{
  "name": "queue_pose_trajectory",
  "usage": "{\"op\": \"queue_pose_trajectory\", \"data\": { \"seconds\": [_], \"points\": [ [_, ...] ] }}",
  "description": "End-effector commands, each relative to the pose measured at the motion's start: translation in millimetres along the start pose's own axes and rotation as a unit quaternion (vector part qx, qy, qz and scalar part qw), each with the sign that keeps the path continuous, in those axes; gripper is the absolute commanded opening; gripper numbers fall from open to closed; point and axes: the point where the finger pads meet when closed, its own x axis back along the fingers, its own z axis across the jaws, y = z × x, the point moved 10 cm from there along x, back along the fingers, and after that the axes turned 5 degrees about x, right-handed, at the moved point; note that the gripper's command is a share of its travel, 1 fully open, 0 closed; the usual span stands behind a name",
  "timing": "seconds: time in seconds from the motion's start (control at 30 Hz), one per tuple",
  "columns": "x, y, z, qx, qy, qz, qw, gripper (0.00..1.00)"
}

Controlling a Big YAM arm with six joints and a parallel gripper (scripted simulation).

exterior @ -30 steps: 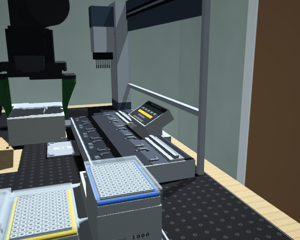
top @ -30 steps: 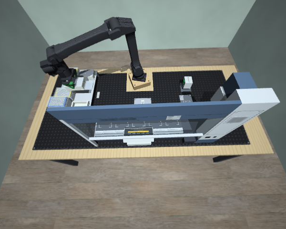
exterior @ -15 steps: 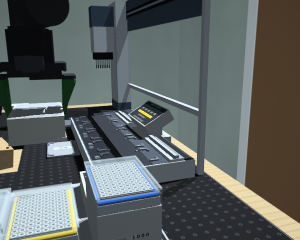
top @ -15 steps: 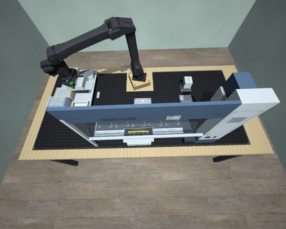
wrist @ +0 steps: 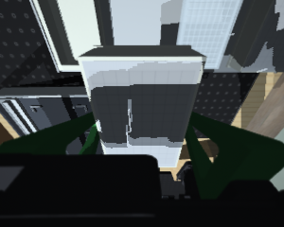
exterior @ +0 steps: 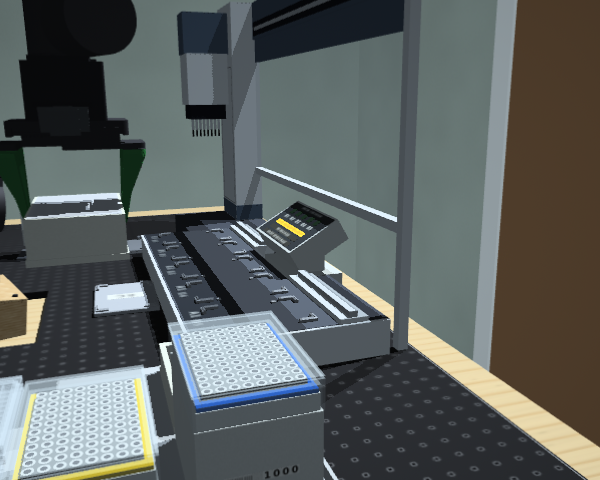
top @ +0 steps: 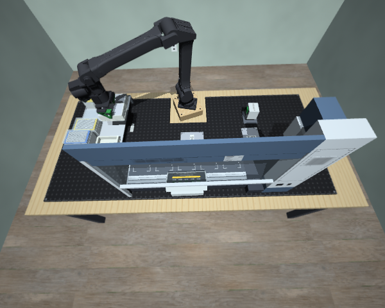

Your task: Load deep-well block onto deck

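My gripper (exterior: 67, 178) has green fingers and is shut on a grey-white sealed deep-well block (exterior: 74, 227), one finger on each long side. It holds the block upright, a little above the shelf area at the table's left end, as the top view shows (top: 106, 112). In the wrist view the block (wrist: 142, 101) fills the space between the fingers. I cannot read its ID label. The deck (exterior: 228, 268) with its rows of corner brackets lies under the blue gantry (top: 192, 147); its positions look empty.
A yellow-framed tip rack (exterior: 83, 426) and a blue-framed one (exterior: 241, 359) stand on the shelf, beside other labware (top: 110, 135). The regrip nest (exterior: 120, 300) lies between base and deck. The pipetting head (exterior: 203, 77) hangs over the deck. The READY key post (top: 252, 111) stands to the right.
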Motion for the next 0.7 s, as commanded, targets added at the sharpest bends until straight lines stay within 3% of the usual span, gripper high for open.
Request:
{"op": "queue_pose_trajectory", "data": {
  "seconds": [0.0, 0.53, 0.6, 0.63, 0.67],
  "points": [
    [17.2, -17, 7, -0.001, 0.008, -0.027, 1.000, 0.00],
    [13.5, -89, 12, -0.003, 0.006, -0.017, 1.000, 0.00],
    [13.4, -89, 12, -0.003, 0.006, -0.017, 1.000, 0.00],
    [36.0, -79, 17, -0.001, 0.016, -0.045, 0.999, 0.00],
    [37.2, -75, 12, -0.007, 0.017, -0.049, 0.999, 0.00]
  ]
}}
